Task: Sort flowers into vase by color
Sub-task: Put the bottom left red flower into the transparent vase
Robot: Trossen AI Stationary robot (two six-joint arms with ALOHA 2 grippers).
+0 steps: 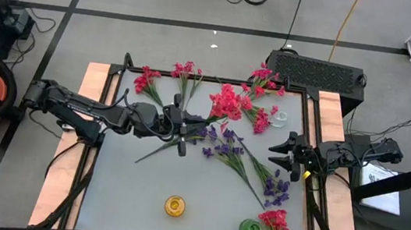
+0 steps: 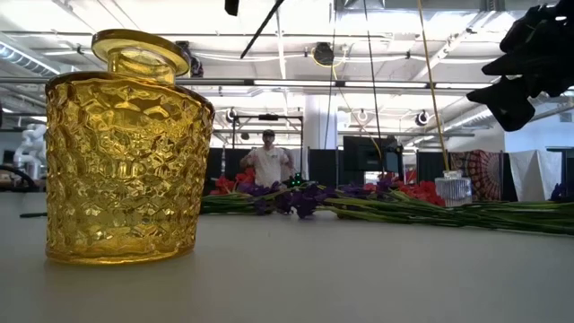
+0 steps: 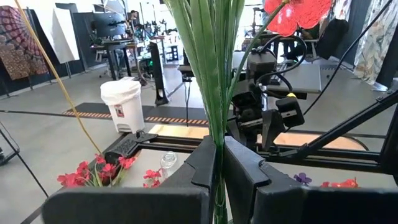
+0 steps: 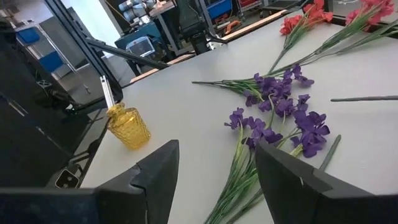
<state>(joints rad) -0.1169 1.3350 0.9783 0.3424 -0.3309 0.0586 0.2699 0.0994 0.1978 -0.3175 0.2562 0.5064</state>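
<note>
My left gripper [image 1: 182, 128] stands over the table's middle, pointing level, shut on a red flower [image 1: 225, 102] by its green stem. Its blossom [image 3: 292, 14] shows above the fingers in the left wrist view. My right gripper [image 1: 283, 152] waits open at the table's right edge, above the purple flowers [image 4: 280, 112], with nothing between its fingers. More red and pink flowers [image 1: 145, 80] lie along the far side. A yellow vase [image 1: 175, 205] and a green vase [image 1: 250, 229] stand near the front edge; a red flower [image 1: 276, 221] lies beside the green one. My left gripper pinches the red flower's bundle of green stem and leaves [image 3: 216, 127], about midway along it, between its two fingers [image 3: 199, 165]. The fingers come level from the table's left and lie across the stem. The flower is lifted clear, with its blossom toward the far right and its stem end [image 1: 139, 159] down below the fingers.
A small clear vase [image 1: 279, 120] stands among the flowers at the far right. Purple flowers [image 1: 227, 145] lie across the middle toward the near right. A black case [image 1: 313, 69] sits beyond the far edge. A person [image 2: 267, 161] stands in the room behind.
</note>
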